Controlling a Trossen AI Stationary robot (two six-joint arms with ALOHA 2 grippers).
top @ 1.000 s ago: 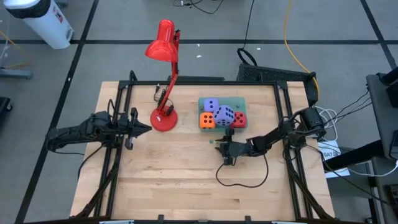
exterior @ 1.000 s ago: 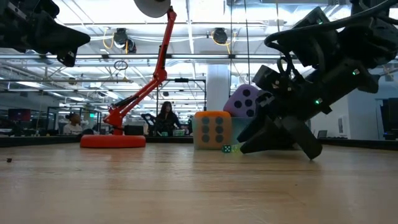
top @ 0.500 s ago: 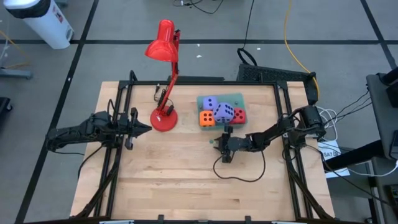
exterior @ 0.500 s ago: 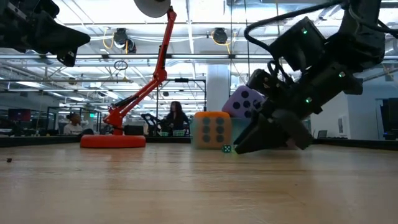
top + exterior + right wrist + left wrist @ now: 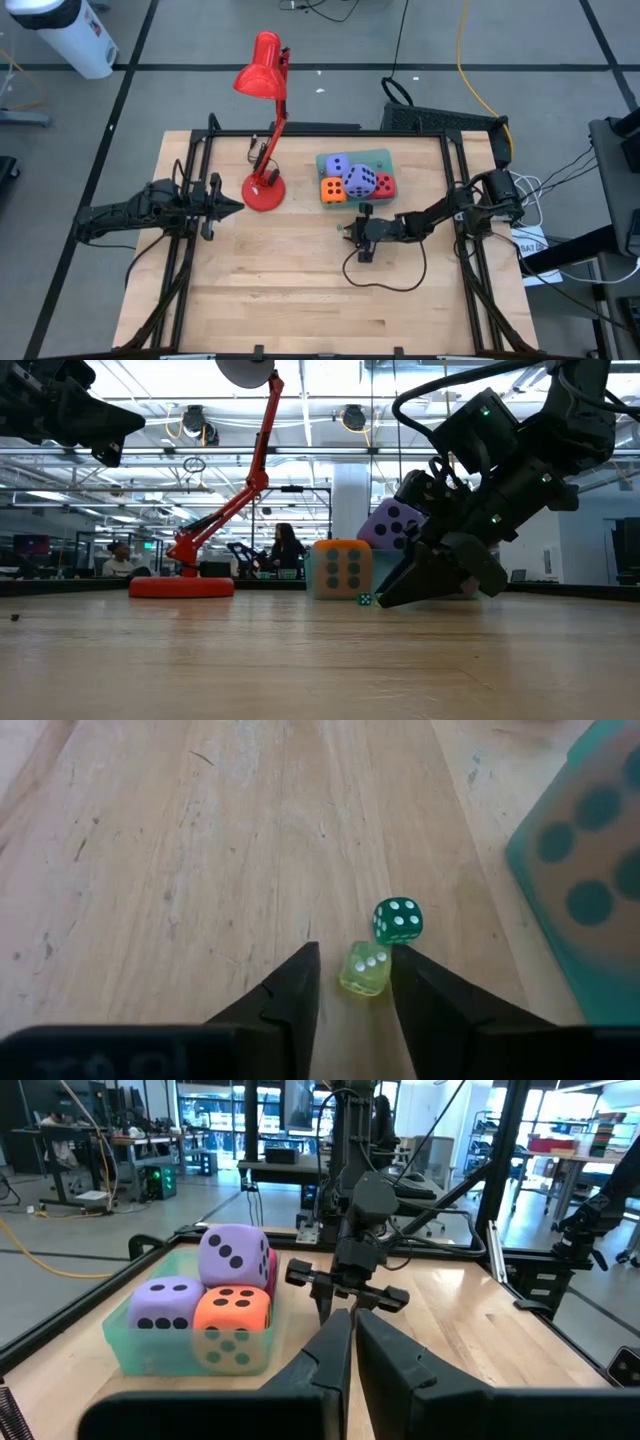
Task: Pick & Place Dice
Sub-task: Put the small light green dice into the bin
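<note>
Now the right gripper (image 5: 352, 982) (fingers apart) straddles a small yellow die (image 5: 365, 968), foam dice (image 5: 352, 181) nearby.

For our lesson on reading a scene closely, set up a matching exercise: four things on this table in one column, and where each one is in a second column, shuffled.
Things:
1. orange die
2. yellow-green small die
3. red desk lamp
4. left gripper

Places:
A. between the right gripper's fingertips
B. in the green tray
C. at the table's left side, waiting
D. standing left of the tray

Pairs: 1-B, 2-A, 3-D, 4-C
</note>
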